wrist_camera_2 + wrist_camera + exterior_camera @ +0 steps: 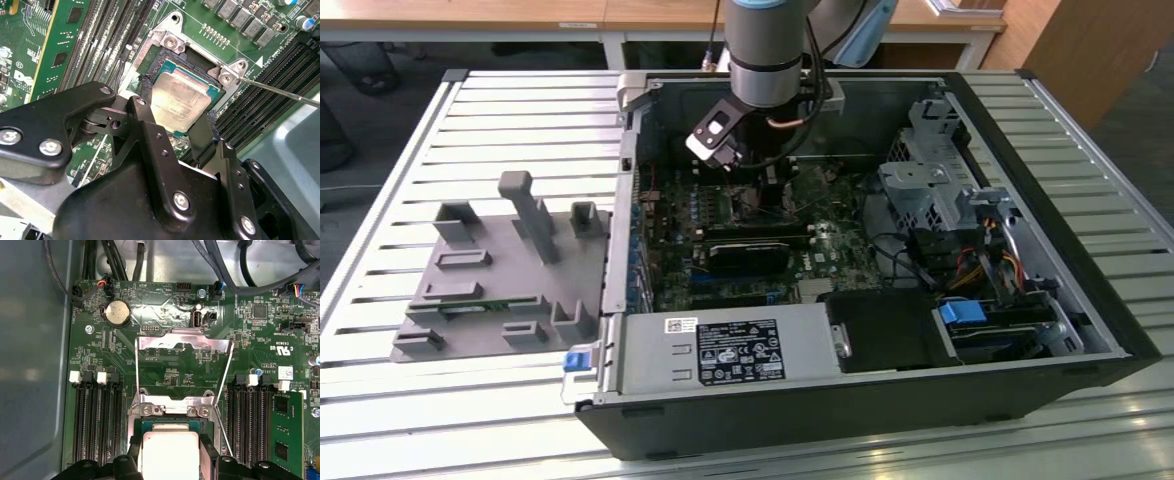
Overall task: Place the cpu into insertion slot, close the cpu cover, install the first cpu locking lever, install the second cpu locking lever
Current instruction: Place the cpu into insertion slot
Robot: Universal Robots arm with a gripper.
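Currently the gripper (178, 100) has its fingers (202, 137) closed on two opposite edges of the one cpu (182, 102), which lies flat directly between them, in or just above the one insertion slot (196, 59) on the circuit board (250, 330). The one cpu cover (185, 342) stands hinged open just beyond the slot, clear of the cpu.

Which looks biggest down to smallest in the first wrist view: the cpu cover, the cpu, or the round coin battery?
1. cpu cover: its open silver frame spans the widest area.
2. cpu: smaller, though part of it runs off the picture's edge.
3. coin battery: clearly the smallest.
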